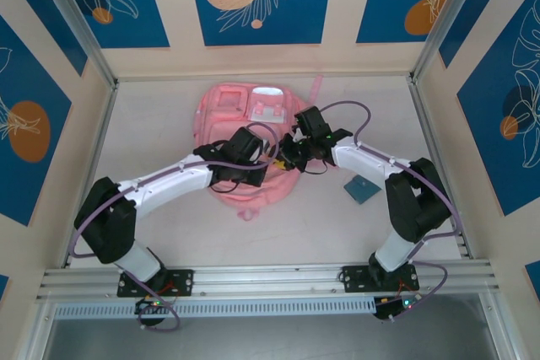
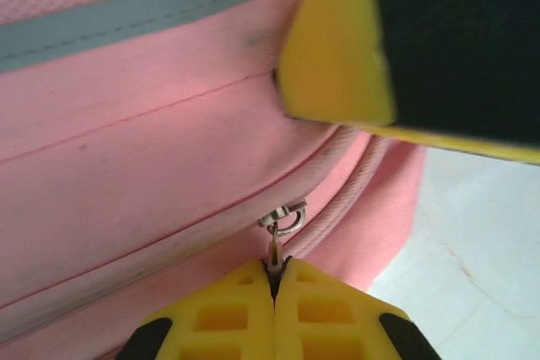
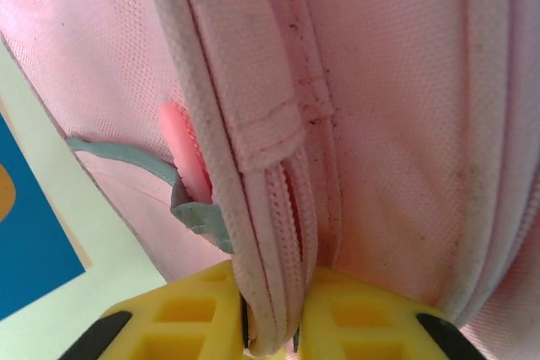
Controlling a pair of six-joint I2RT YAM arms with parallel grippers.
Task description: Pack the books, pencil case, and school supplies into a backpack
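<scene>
So, left gripper (image 2: 274, 286) is pinched shut on the zip pull (image 2: 283, 218), right gripper (image 3: 272, 326) clamps the backpack (image 1: 224, 120) seam. Backpack's mid-table; a book (image 1: 361, 190) lies at its 4 o'clock.

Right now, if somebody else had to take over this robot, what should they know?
Left hand: shut on the zip pull of the backpack.
Right hand: shut on the backpack's zip seam.
Backpack lies on the table; a flat blue item, maybe a book, lies to its right.
Done: zip gripped by both hands.
Left: probably work the zip, then pack whatever is out; the inside is hidden.
</scene>
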